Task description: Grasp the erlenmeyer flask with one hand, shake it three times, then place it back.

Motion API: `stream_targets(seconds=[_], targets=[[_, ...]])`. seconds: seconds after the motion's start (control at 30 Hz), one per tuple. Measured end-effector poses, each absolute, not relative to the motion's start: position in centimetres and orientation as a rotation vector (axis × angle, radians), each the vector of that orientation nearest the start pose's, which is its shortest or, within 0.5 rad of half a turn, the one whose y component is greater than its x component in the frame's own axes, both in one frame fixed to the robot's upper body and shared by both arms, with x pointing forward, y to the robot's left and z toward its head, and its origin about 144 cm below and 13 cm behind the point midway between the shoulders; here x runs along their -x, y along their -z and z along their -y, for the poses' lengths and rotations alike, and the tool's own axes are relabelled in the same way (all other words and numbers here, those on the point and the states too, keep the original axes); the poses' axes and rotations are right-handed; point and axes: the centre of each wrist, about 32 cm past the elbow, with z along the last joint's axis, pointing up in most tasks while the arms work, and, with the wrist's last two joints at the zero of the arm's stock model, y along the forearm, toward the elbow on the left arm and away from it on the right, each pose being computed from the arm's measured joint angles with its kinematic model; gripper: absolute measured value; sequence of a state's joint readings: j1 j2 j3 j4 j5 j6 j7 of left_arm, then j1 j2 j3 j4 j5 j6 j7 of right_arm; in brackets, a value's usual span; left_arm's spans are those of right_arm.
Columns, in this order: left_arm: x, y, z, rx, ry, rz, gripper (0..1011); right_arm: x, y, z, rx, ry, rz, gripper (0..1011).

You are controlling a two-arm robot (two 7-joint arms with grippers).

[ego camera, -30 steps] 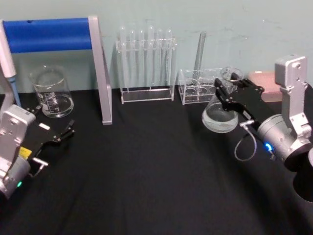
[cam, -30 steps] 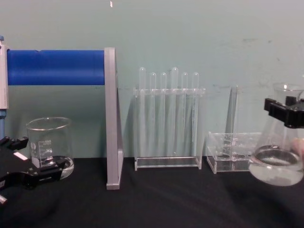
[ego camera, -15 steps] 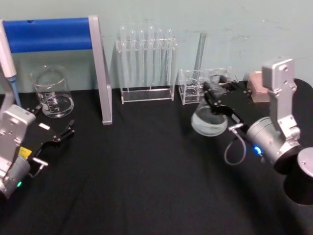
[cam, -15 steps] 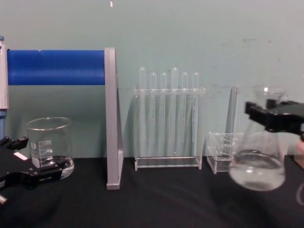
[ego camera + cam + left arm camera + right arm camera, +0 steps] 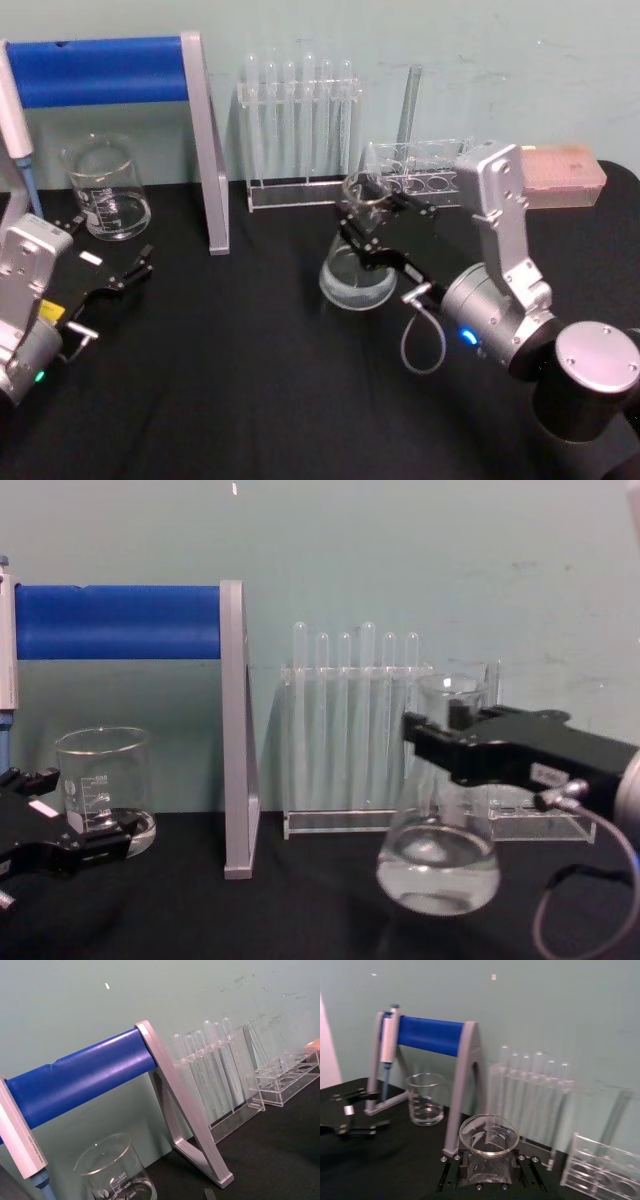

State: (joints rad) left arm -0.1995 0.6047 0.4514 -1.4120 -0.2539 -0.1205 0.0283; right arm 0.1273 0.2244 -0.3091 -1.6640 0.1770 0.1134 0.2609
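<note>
The erlenmeyer flask (image 5: 357, 278) (image 5: 438, 865) is clear glass with a little clear liquid in its wide base. It is held upright over the middle of the black table, in front of the test tube rack. My right gripper (image 5: 368, 228) (image 5: 442, 742), the hand at work, is shut on its narrow neck just under the flared rim (image 5: 489, 1134). The base is lifted clear of the table. Near the table's left edge my left gripper (image 5: 112, 283) (image 5: 58, 818) rests open, holding nothing.
A glass beaker (image 5: 104, 190) (image 5: 114, 1170) stands at the back left beside a pipette stand with a blue bar (image 5: 100, 70) (image 5: 120, 622). A tall test tube rack (image 5: 300, 130) and a low clear rack (image 5: 425, 170) line the back wall. At the far right lies a pink box (image 5: 565, 170).
My right arm has swung left with the flask, from the right side by the low rack to the table's middle. The left arm has stayed put.
</note>
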Motion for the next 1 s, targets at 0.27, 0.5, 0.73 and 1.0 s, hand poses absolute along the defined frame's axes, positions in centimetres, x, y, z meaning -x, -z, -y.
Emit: stream_targets(seconds=[0.27, 0.5, 0.73, 1.0], targets=[[-48.9, -114.0, -31.0, -0.304, -1.248, 0.285, 1001, -47.0, -119.7, 17.8, 0.034, 0.933, 0.081, 450], [-48.9, -114.0, -31.0, -0.305, -1.248, 0.285, 1001, -47.2, -119.7, 18.2, 0.033, 0.950, 0.079, 450], [-48.9, -114.0, -31.0, -0.304, -1.248, 0.285, 1001, -48.1, -119.8, 19.8, 0.029, 1.032, 0.075, 450], [-48.9, -114.0, -31.0, -0.305, -1.248, 0.285, 1001, -49.1, -120.0, 22.3, 0.029, 1.139, 0.076, 450]])
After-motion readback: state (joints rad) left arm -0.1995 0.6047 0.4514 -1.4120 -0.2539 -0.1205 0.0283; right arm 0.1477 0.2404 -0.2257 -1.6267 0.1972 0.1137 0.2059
